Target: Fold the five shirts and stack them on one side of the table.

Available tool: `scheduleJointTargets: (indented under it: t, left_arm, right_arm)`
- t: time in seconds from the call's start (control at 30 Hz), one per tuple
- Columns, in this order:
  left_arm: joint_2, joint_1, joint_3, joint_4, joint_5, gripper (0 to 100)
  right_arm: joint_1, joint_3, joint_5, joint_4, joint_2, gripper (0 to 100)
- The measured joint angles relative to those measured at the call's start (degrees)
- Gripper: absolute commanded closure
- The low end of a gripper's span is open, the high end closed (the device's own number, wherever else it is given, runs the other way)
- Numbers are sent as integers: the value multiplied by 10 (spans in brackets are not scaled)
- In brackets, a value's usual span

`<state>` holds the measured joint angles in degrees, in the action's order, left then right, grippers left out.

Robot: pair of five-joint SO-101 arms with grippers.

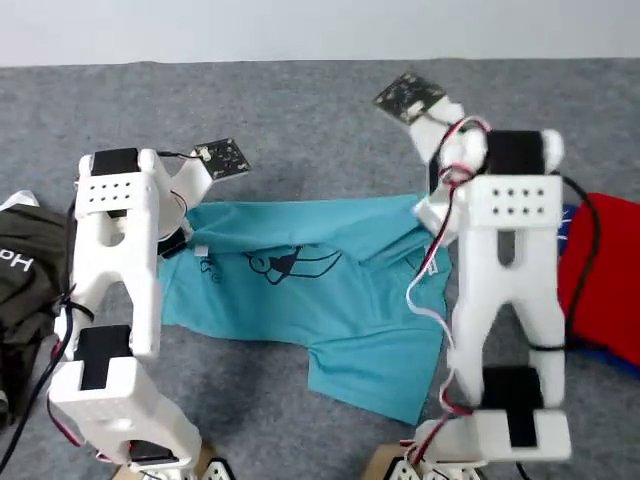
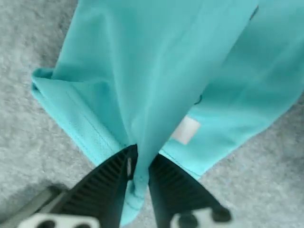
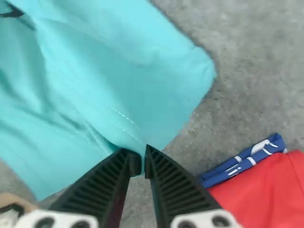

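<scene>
A teal shirt (image 1: 320,290) with a dark print lies spread on the grey table between the two arms. My left gripper (image 2: 140,159) is shut on the shirt's left edge, a ridge of teal cloth (image 2: 156,85) rising from between its black fingers; a white label (image 2: 185,129) shows on the fabric. My right gripper (image 3: 142,160) is shut on the right edge of the teal shirt (image 3: 95,71). In the high view the left arm (image 1: 115,260) stands over the shirt's left side and the right arm (image 1: 505,260) over its right side.
A red shirt (image 1: 605,280) lies on a blue one (image 3: 242,161) at the table's right edge. A dark olive shirt (image 1: 25,270) is bunched at the left edge. Grey felt (image 1: 300,120) covers the table behind the teal shirt.
</scene>
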<state>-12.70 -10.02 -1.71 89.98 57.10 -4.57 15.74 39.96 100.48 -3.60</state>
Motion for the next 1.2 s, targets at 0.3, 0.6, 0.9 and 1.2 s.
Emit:
scheduleJointTargets:
  t: [0.3,0.6,0.9,1.2]
  left_arm:
    - [0,0,0,21,26,995]
    - [0,-1,11,15,43,995]
    - [0,-36,34,-21,52,995]
    - [0,-37,34,-18,72,994]
  right_arm:
    - [-37,-261,-1,0,-200,987]
    - [-54,-459,-1,0,-355,987]
    - [-55,-539,-2,0,-417,987]
    - [-97,-577,3,0,-420,987]
